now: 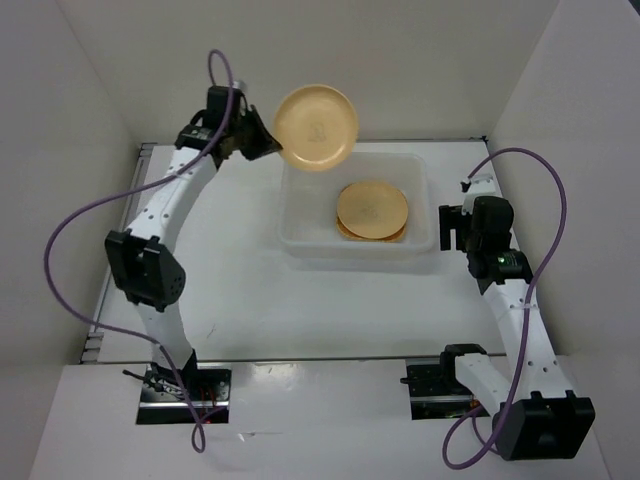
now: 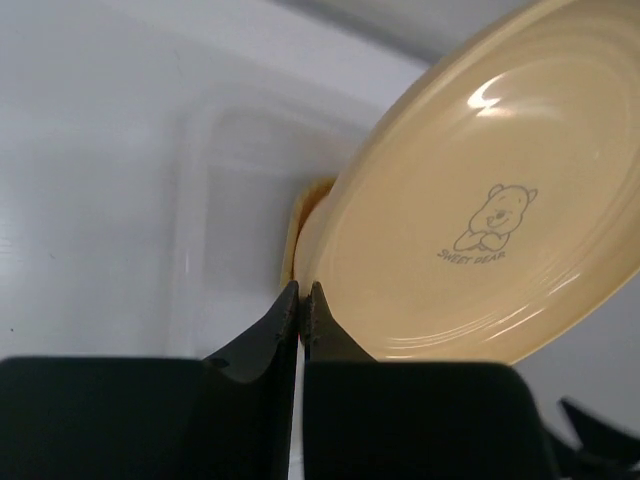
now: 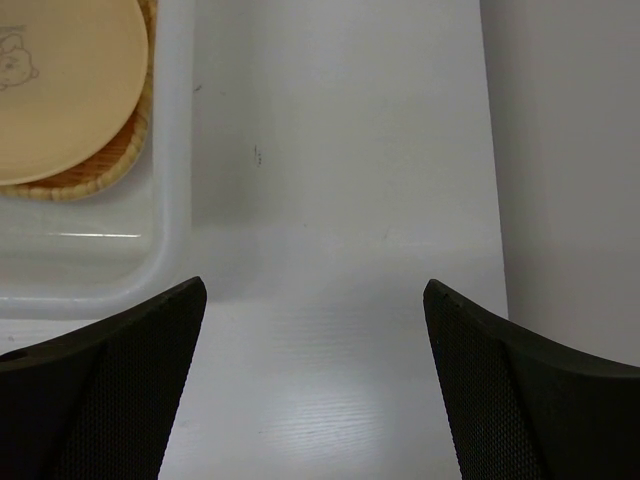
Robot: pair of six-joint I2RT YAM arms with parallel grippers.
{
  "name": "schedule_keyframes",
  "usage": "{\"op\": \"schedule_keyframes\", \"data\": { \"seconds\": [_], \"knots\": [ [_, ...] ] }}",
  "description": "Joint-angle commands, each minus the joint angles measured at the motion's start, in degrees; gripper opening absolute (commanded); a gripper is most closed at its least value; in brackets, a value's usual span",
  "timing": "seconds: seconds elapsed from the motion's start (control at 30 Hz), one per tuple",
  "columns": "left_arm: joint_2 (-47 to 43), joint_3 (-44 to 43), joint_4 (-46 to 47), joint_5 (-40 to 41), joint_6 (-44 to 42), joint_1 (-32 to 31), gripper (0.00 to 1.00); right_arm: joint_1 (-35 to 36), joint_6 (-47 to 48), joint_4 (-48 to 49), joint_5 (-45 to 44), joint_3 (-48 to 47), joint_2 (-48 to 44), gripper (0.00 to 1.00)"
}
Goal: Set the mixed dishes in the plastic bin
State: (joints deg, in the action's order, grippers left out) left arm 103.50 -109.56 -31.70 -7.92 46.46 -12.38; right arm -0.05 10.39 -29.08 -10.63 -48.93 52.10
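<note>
Round plate (image 1: 316, 127) clamped at its rim by left gripper (image 2: 301, 303), plastic bin (image 1: 360, 258) beneath, right gripper (image 3: 315, 295) spread wide, bin to its left.

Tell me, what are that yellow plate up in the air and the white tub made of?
The yellow plate, pinched by the left hand, looks like glossy melamine or glazed ceramic: it is smooth, with bright glints and a printed bear. The tub looks like milky, translucent plastic with softly rounded, see-through walls.
</note>
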Motion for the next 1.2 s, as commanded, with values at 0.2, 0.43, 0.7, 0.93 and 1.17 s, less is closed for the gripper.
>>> {"op": "schedule_keyframes", "data": {
  "seconds": [0.2,0.43,0.7,0.93,1.17],
  "knots": [
    [28.02,-38.85,-24.25,-4.66,-16.31,-13.89,0.00,-1.53,-0.64,3.77,-2.29,0.50,-1.65,0.94],
    [40.89,-55.31,-32.01,-4.65,-14.99,-15.57,0.00,-2.05,-0.64,3.77,-1.76,1.03,-2.17,0.94],
    [52.58,-67.09,-40.18,-2.71,-13.85,-17.41,0.00,-3.11,-0.11,3.77,-1.23,1.03,-2.70,0.94],
    [57.68,-69.91,-41.33,-2.19,-13.85,-18.47,0.00,-3.11,-0.11,3.77,-1.23,1.03,-2.70,0.94],
    [58.92,-69.91,-41.33,-0.87,-13.32,-18.47,0.28,-3.11,-0.11,3.77,-0.70,1.03,-2.17,0.94]
  ]
}}
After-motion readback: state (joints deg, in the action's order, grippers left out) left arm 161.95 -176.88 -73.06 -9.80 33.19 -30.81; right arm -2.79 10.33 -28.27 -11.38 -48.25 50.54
